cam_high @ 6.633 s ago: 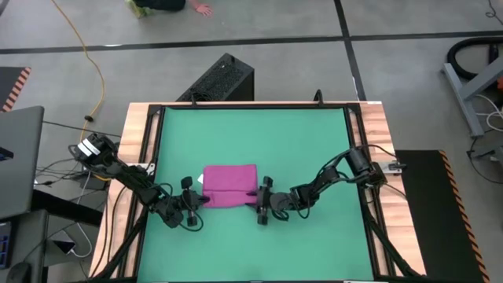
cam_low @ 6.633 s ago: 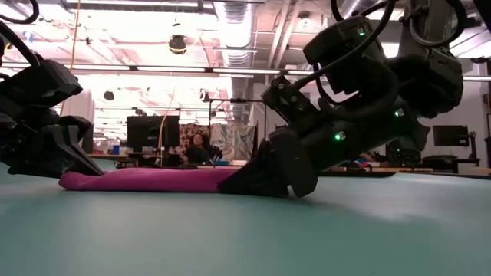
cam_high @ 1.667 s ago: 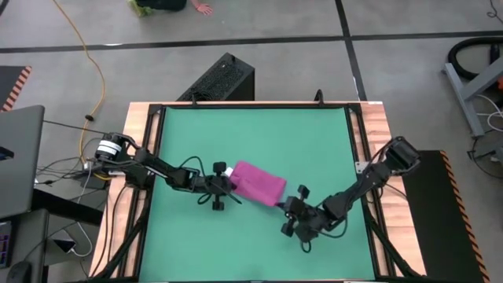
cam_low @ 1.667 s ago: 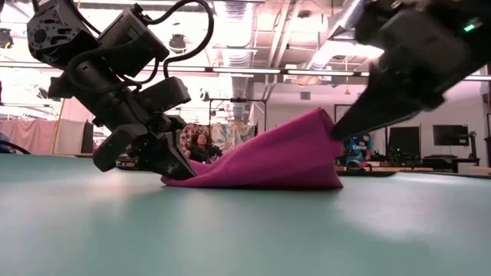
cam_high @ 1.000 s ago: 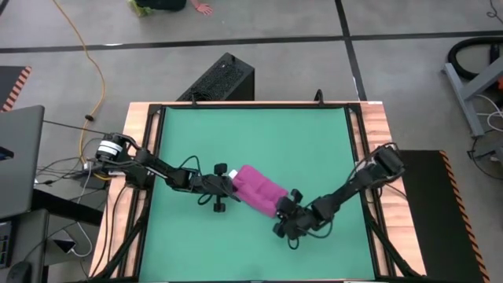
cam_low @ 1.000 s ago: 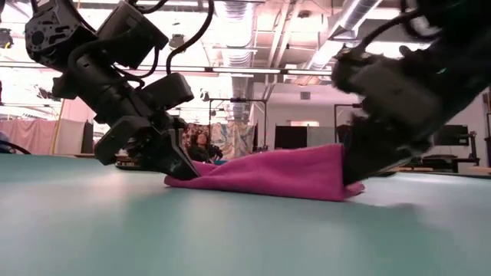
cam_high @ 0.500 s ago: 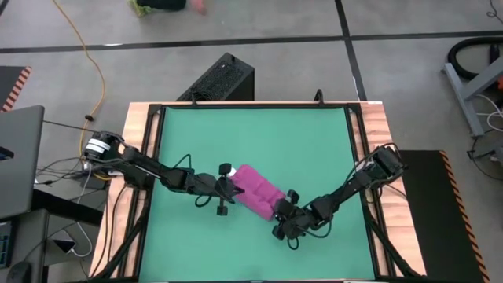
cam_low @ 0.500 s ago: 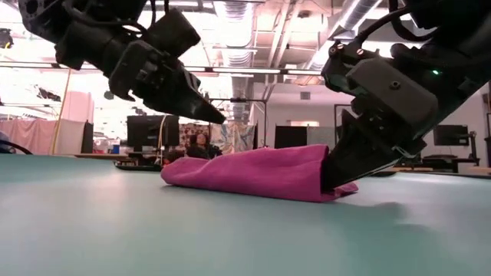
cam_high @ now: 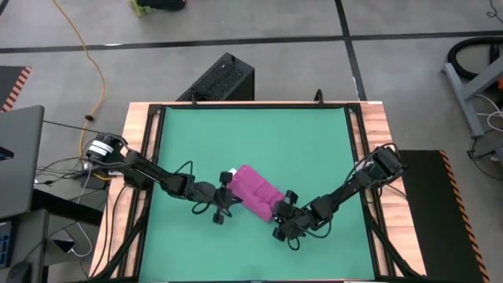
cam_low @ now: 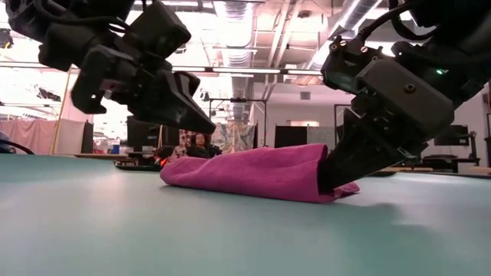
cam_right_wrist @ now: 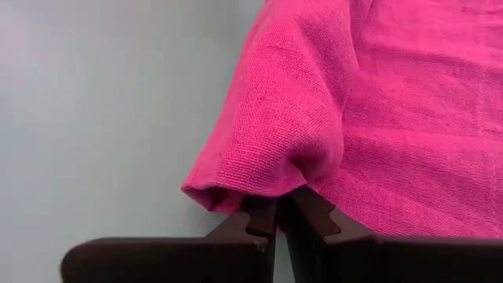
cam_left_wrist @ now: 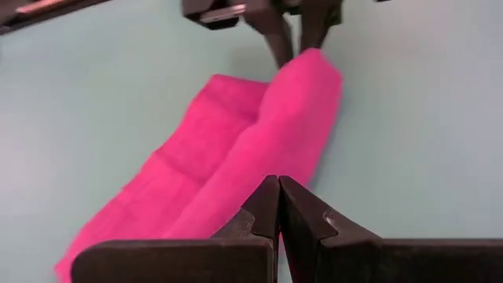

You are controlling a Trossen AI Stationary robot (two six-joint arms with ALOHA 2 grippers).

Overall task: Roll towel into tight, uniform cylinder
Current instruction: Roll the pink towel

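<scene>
Both grippers worked the towel (cam_high: pixel 256 191), which lay diagonally near the middle of the green mat (cam_high: pixel 306 141) on our bench. Nearest us, the right gripper (cam_high: pixel 277 213) pinched the towel's folded near end. Farther back, the left gripper (cam_high: pixel 226 196) hovered closed, empty, just beside its far end.

Robotics lab — concrete floor (cam_high: pixel 275 63), monitors (cam_low: pixel 152 130)
</scene>
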